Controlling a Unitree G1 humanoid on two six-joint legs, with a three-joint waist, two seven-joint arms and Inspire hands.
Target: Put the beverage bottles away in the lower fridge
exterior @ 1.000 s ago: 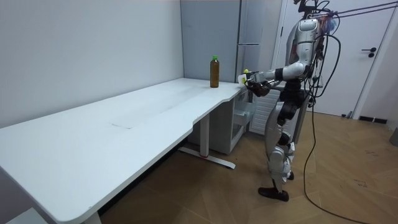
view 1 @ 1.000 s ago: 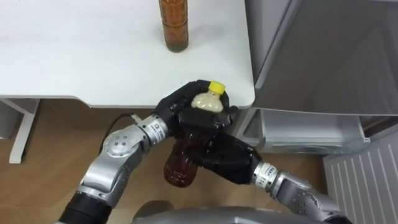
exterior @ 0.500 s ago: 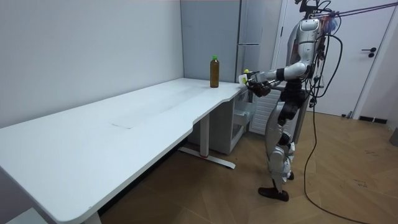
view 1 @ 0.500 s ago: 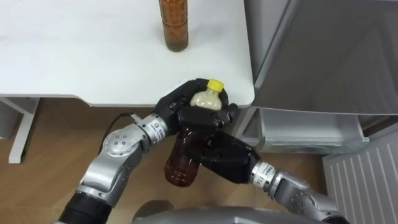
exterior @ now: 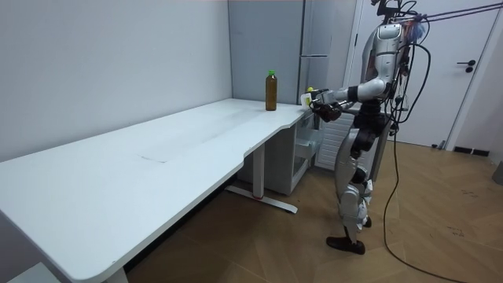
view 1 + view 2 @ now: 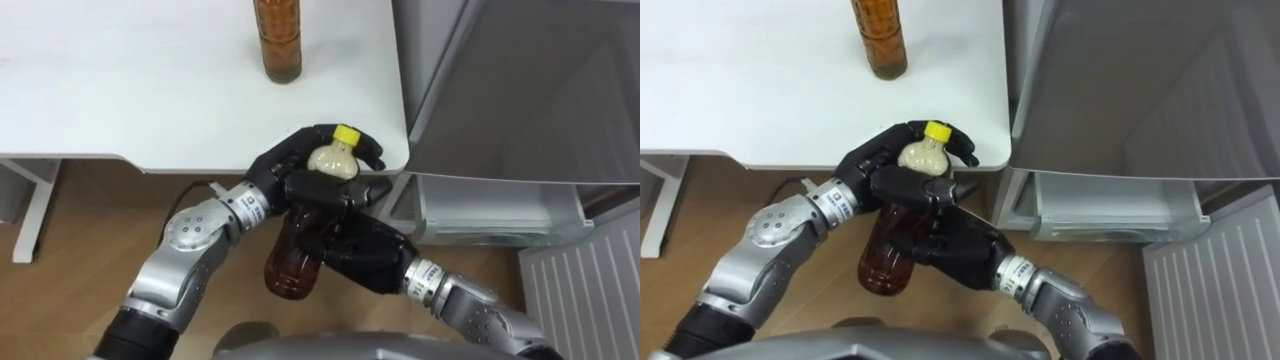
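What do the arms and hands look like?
Left hand and right hand: black, with jointed fingers. Forearms: silver-grey metal with rounded joint housings and white printed bands at the wrists. A thin black cable loops beside the left wrist.

Bright, even room light falls on the white table (image 6: 120,90), with soft shadow on the floor (image 6: 90,215) beneath.

A white tabletop (image 6: 120,80) ends just beside the grey fridge (image 6: 520,80), with its rounded front corner nearest the fridge. One thing stands directly on it: a brown drink bottle (image 6: 279,40), upright, at the end near the fridge and back from the front edge. The room view shows its green cap. From the fridge the long tabletop runs along the wall, on white legs on a wooden floor (image 6: 90,240).
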